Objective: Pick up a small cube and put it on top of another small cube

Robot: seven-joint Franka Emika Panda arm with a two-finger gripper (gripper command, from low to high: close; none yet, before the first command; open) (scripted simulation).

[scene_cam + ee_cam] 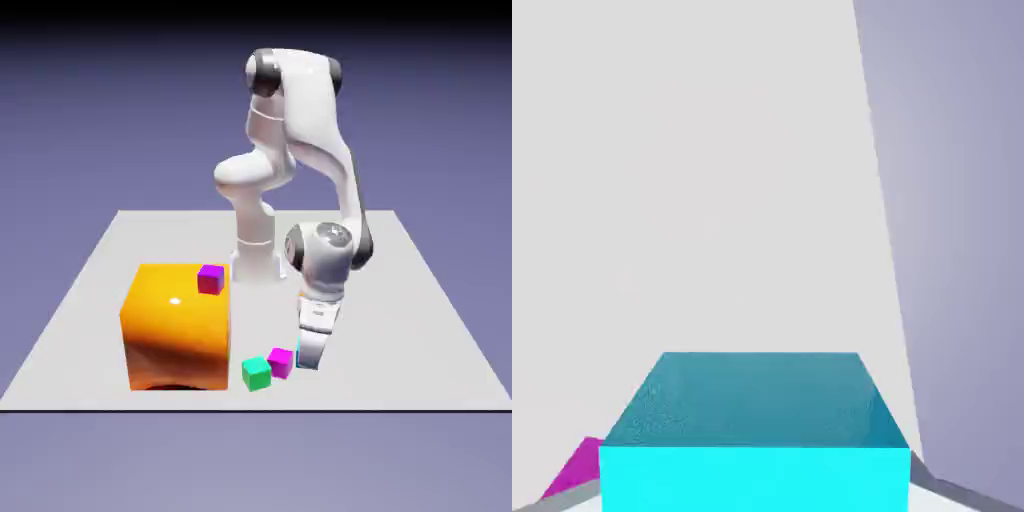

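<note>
A cyan cube (pixel 752 440) fills the bottom of the hand view, large between my fingers, and only thin grey slivers of the fingertips (pixel 572 493) show at its two sides. My gripper (pixel 307 360) is low over the table and shut on this cube, which shows in the exterior view only as a cyan sliver (pixel 298 356). Just to the exterior view's left sit a magenta cube (pixel 281 361), its corner (pixel 577 468) also in the hand view, and a green cube (pixel 257 373). Whether the cyan cube rests on the table or hangs just above it, I cannot tell.
A big orange block (pixel 176 328) stands on the white table (pixel 400 330) at the exterior view's left, with a small purple cube (pixel 210 279) on its top back corner. The table's near edge runs just in front of the green cube.
</note>
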